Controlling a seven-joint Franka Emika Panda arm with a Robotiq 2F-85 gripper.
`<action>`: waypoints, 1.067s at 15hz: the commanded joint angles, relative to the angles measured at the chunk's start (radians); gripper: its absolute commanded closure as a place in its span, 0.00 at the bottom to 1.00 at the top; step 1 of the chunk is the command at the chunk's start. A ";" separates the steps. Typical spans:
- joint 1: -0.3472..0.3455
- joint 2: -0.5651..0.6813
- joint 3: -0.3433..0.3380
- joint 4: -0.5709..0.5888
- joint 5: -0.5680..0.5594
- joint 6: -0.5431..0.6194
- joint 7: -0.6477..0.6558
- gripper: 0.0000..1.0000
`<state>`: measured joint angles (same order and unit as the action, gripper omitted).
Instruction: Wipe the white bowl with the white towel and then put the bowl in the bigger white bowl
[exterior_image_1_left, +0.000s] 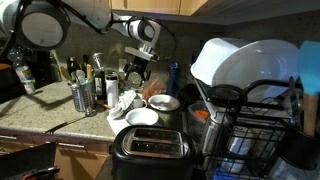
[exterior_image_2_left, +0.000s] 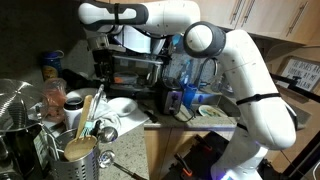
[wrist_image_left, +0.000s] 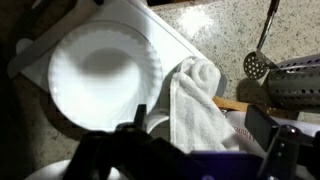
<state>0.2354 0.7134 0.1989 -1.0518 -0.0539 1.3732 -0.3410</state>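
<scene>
In the wrist view the white bowl (wrist_image_left: 100, 75) sits upright on a white flat board (wrist_image_left: 165, 40), left of centre. The white towel (wrist_image_left: 200, 100) lies crumpled just right of the bowl, just clear of its rim. My gripper (wrist_image_left: 200, 118) hangs above the towel, open, with one dark finger on each side of the cloth and not pressing it. In an exterior view the gripper (exterior_image_1_left: 140, 68) hovers over the towel (exterior_image_1_left: 124, 100), with the white bowl (exterior_image_1_left: 143, 117) near the toaster. The bigger white bowl (exterior_image_1_left: 163, 102), darker inside, stands just behind it.
A black toaster (exterior_image_1_left: 150, 146) stands at the counter's front. A dish rack (exterior_image_1_left: 250, 110) with huge white dishes fills one side. A metal utensil holder (wrist_image_left: 296, 88) and a mesh strainer (wrist_image_left: 257, 65) lie close beside the towel. Bottles (exterior_image_1_left: 95, 70) line the back wall.
</scene>
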 joint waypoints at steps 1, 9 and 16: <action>-0.014 -0.142 -0.017 -0.237 0.004 0.021 0.093 0.00; -0.016 -0.289 -0.013 -0.598 -0.047 0.128 0.079 0.00; -0.014 -0.347 -0.010 -0.802 -0.117 0.332 0.076 0.00</action>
<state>0.2256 0.4299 0.1852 -1.7422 -0.1279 1.6027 -0.2678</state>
